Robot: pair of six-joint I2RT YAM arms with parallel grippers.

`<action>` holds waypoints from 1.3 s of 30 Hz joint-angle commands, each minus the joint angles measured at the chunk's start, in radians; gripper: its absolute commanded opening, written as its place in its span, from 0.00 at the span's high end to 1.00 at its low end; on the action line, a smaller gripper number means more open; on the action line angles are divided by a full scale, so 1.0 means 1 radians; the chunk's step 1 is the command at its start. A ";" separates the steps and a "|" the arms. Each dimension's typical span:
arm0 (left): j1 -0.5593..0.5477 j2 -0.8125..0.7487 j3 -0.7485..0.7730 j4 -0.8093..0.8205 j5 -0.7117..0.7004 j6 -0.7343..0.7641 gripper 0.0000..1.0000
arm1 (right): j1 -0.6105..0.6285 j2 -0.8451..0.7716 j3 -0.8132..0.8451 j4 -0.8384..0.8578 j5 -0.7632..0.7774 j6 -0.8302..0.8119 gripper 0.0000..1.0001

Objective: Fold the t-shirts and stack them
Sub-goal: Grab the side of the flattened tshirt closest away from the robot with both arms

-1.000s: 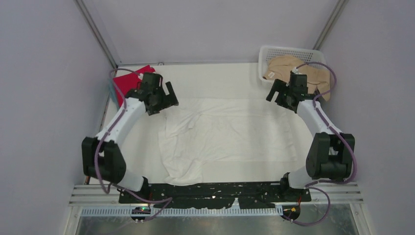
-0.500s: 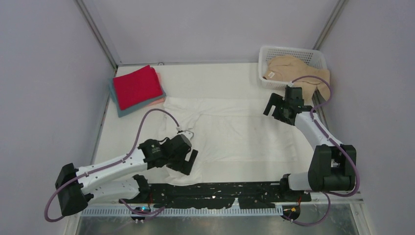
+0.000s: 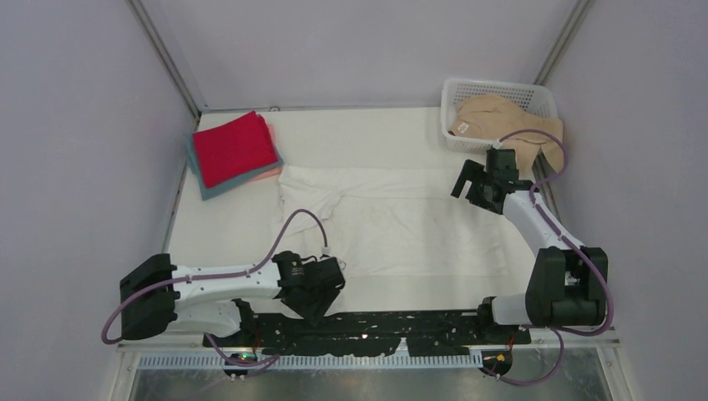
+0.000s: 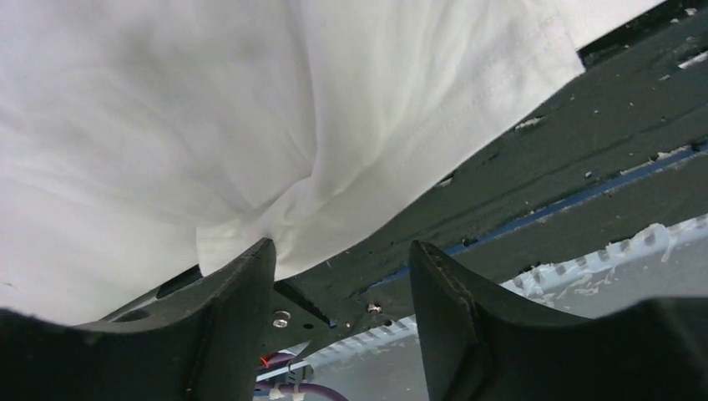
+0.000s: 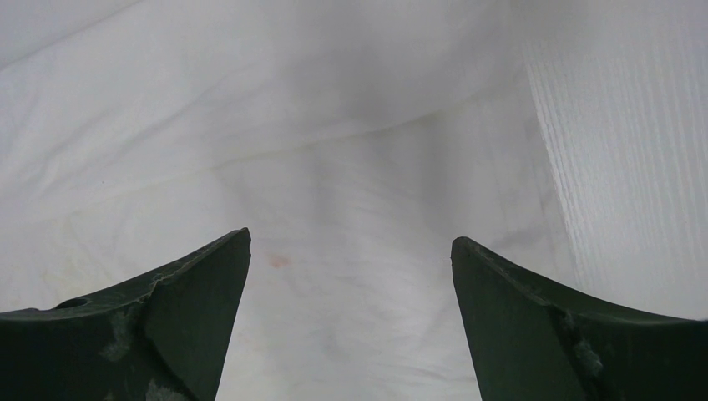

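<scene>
White t-shirt [image 4: 250,109] corner, hidden from above, nears the spread left gripper [image 4: 341,245]; right gripper [image 5: 351,238] gapes too

Looks like a robotics lab test cell: boxed in by plain pale wall panels [image 3: 75,125] on metal struts [image 3: 164,54], floored with a white tabletop [image 3: 376,134], fitted with a left arm [image 3: 217,284] and right arm [image 3: 534,217] bolted to a black base rail [image 3: 367,327] on aluminium extrusion [image 3: 584,338].
</scene>
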 commanded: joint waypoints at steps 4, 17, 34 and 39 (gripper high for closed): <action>-0.003 0.131 0.028 0.034 -0.088 -0.007 0.51 | -0.004 -0.094 -0.027 0.003 0.073 0.033 0.05; -0.002 0.113 0.055 0.071 -0.148 0.025 1.00 | -0.102 -0.365 -0.154 -0.168 0.064 0.087 0.05; 0.113 -0.001 0.071 0.099 -0.126 0.083 1.00 | -0.113 -0.626 -0.440 -0.313 0.146 0.371 0.05; 0.167 -0.042 0.056 0.135 -0.084 0.105 1.00 | -0.125 -0.629 -0.552 -0.177 0.161 0.464 0.05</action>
